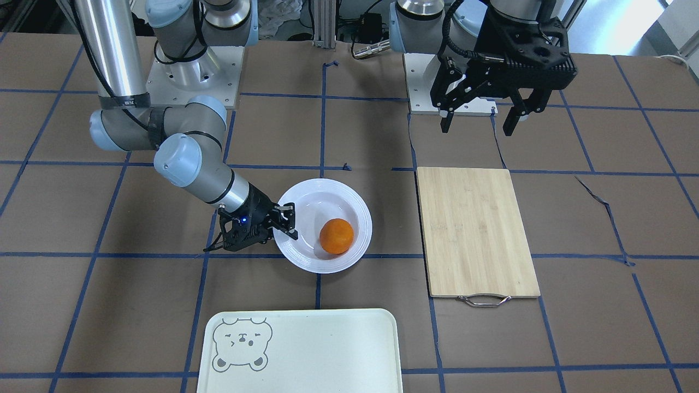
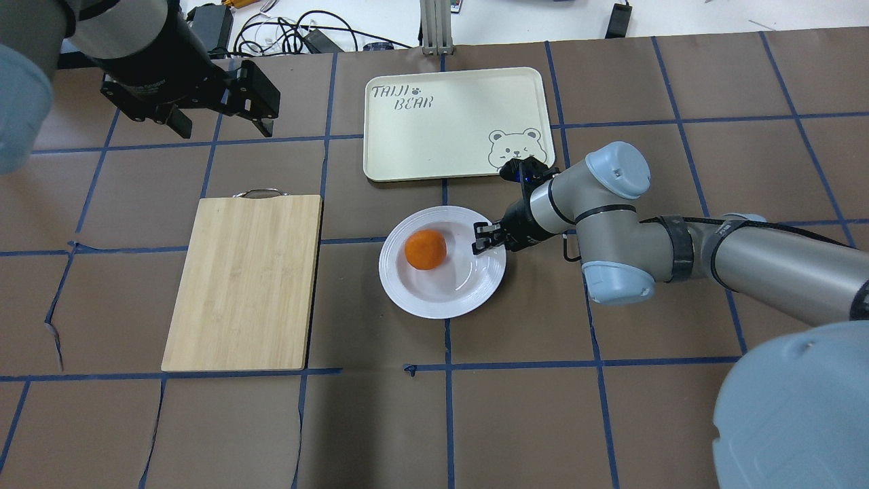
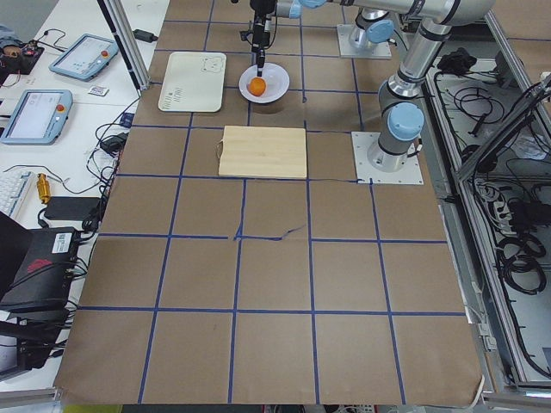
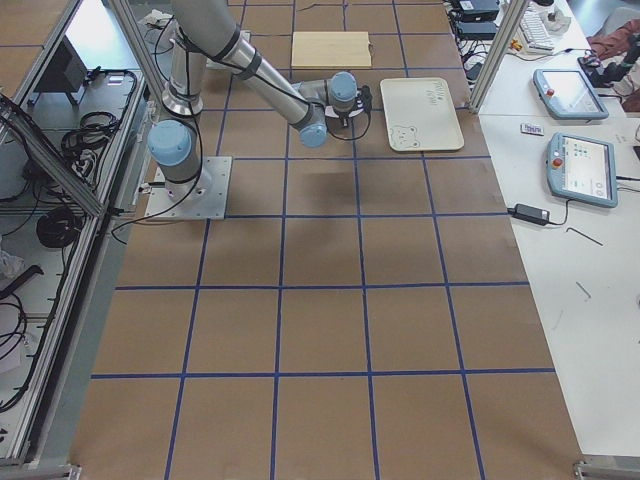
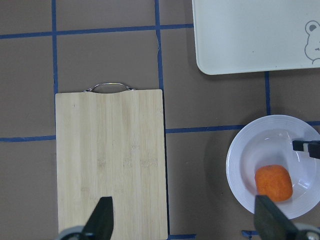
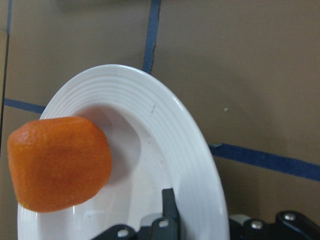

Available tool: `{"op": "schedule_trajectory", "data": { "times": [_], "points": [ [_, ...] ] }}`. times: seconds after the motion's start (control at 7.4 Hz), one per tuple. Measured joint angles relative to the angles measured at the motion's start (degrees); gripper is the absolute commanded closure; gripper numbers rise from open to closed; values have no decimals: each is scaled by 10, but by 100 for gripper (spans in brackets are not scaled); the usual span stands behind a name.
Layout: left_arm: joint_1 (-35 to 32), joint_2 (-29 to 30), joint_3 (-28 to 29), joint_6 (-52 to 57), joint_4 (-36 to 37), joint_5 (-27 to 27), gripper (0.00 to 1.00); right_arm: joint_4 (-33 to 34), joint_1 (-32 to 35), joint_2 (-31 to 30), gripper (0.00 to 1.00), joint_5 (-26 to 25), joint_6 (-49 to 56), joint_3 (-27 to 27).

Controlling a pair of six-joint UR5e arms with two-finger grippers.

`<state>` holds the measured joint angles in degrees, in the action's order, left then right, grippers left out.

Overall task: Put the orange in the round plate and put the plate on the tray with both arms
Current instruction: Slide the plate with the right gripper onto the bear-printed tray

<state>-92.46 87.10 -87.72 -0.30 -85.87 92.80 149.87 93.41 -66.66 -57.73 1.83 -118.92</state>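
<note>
While left fingers (image 1: 514, 118) gape, right fingers (image 2: 483, 237) seemingly pinch the round plate (image 2: 440, 300).

Glossy, smooth white finish on the round plate (image 1: 323, 189); dimpled skin on the orange (image 1: 336, 236). Pale, matt wood grain on the cutting board (image 1: 475, 229) beside the plate, with a bright metal handle (image 1: 484, 299). Matt brown paper over the surface (image 1: 600, 327).

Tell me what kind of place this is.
Probably a robotics lab workcell: two robot arms bolted to a table covered in brown paper gridded with blue tape, teach pendants on the side bench, and loose cables along the edges.
</note>
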Motion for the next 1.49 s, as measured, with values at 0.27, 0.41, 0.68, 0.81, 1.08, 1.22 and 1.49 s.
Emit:
{"op": "schedule_trajectory", "data": {
  "times": [0.27,0.41,0.68,0.81,1.08,1.22,1.49],
  "points": [
    [0,0,0,0,0,0,0,9,-7,-21,100,19,-1,7],
    [1,0,0,0,0,-1,0,13,-13,-26,100,34,-4,25],
    [1,1,0,0,1,-1,0,-5,-31,-3,100,42,-6,104],
    [1,1,-1,0,1,-1,0,-22,-36,23,100,43,-7,155],
    [2,1,-1,-1,1,-1,0,-43,-38,117,100,49,-9,279],
    [2,1,-1,-1,1,-1,0,-47,-38,167,100,56,-15,340],
    [2,1,0,-1,1,-2,0,-53,-38,229,100,64,-33,410]
  ]
}}
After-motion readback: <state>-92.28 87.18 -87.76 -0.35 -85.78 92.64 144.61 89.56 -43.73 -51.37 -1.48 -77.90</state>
